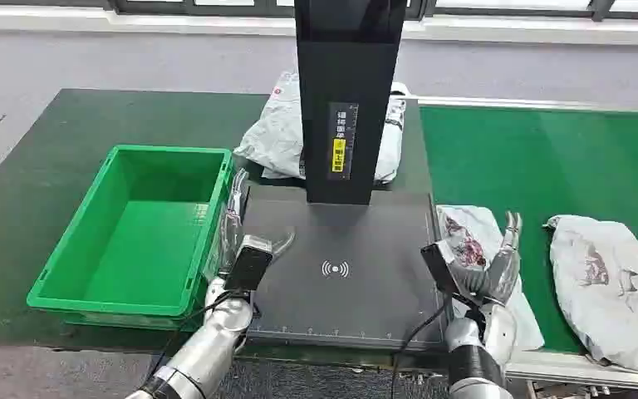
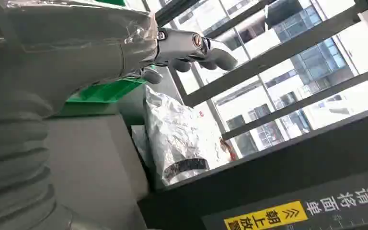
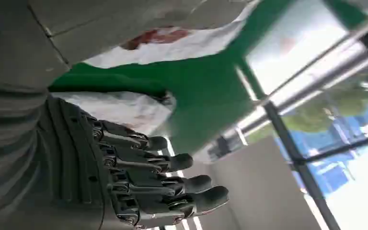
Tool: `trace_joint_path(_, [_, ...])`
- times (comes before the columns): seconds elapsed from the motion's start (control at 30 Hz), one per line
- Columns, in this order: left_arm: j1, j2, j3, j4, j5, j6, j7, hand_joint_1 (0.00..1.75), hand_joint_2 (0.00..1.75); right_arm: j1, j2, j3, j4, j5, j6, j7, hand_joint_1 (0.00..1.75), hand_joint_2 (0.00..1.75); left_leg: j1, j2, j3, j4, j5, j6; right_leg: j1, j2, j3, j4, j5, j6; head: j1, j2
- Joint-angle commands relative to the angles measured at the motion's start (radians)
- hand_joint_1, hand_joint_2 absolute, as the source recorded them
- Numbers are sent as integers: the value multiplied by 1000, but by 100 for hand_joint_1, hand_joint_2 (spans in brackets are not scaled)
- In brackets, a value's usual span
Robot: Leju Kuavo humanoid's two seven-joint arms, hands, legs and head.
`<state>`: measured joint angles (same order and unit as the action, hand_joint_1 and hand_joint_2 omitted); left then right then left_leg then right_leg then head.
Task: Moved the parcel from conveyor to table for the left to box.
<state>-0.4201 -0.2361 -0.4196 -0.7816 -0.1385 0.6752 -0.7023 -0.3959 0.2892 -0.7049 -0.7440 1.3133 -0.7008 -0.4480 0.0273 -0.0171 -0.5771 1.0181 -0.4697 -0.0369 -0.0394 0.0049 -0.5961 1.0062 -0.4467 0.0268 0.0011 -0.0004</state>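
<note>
Two hands are raised over the near edge of the work area, and neither holds anything. The left hand [image 1: 237, 237] stands with its fingers [image 1: 238, 199] extended and apart, the thumb splayed toward the black scanner platform [image 1: 341, 274]. Directly outboard of those fingers sits the green plastic crate [image 1: 133, 233], its near wall just beside them; contact cannot be confirmed. In the left wrist view the fingertips [image 2: 206, 48] point away from the camera, slightly curled, with nothing between them.

The right hand [image 1: 498, 266] is likewise open, its fingers [image 1: 511, 229] upright and spread. The right wrist view shows the dark fingers [image 3: 172, 182] extended in a row, separated, with nothing in them. Directly behind and under these fingers lies a white parcel bag with a red print [image 1: 469, 237], flat on the green conveyor belt [image 1: 532, 158], at the belt edge next to the scanner platform. Whether the fingers touch the bag cannot be told.

A second white parcel bag [image 1: 606, 283] lies farther outboard of the right fingers, apart from the first, on the same belt. A third, crumpled silver-white parcel bag [image 1: 278, 133] rests beyond both hands, behind the black scanner column [image 1: 349, 100], which carries a yellow label [image 1: 340, 155].
</note>
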Motion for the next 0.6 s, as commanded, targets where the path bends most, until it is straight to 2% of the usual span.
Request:
trace_joint_path(0.03, [-23,8,36,43,1,-9,4,0,175,-32,-88,-66,177,49,3,140,0,175,0,3,3,-2,0,3,1,1,3,-3,1,-4,0,0])
trace_joint_path(0.1, [-27,6,36,50,-3,-13,4,0,175,-30,-128,-10,255,88,3,268,0,175,0,1,2,-2,1,2,1,-1,2,-2,1,-3,0,0])
trace_joint_path(0.2, [-27,6,36,50,-3,-13,4,0,175,-30,-128,-10,255,88,3,268,0,175,1,1,1,-1,0,2,1,0,1,-1,0,-2,0,0])
trace_joint_path(0.23, [-32,4,37,55,-5,-14,4,0,175,-29,-142,8,286,89,3,299,0,175,0,2,2,-2,0,3,1,0,2,-2,1,-3,0,0])
trace_joint_path(0.33, [-44,2,33,72,-4,-23,4,0,175,-44,-195,84,432,194,3,493,0,175,0,3,2,-2,0,3,1,1,2,-2,1,-3,0,0])
trace_joint_path(0.4, [-56,-1,26,88,-4,-35,4,0,175,-40,-221,134,483,257,111,634,0,175,0,2,2,-2,0,3,2,0,2,-3,1,-3,0,0])
trace_joint_path(0.47, [-67,-1,12,101,-5,-46,4,0,175,-20,-228,176,495,257,286,687,0,175,0,1,1,-1,1,3,1,-1,2,-2,1,-3,0,0])
trace_joint_path(0.5, [-71,-2,9,105,-5,-48,4,0,175,-16,-227,179,499,257,317,687,175,175,0,0,2,-2,1,3,2,-2,2,-3,1,-3,0,0])
trace_joint_path(0.53, [-73,0,3,108,-4,-54,4,0,175,-1,-224,201,494,257,395,692,175,175,1,0,1,-1,1,2,2,-2,3,-2,1,-3,0,0])
trace_joint_path(0.6, [-76,-1,0,111,-4,-56,4,0,175,2,-220,198,496,249,417,682,175,175,0,0,2,-2,1,2,1,-2,2,-2,1,-3,0,0])
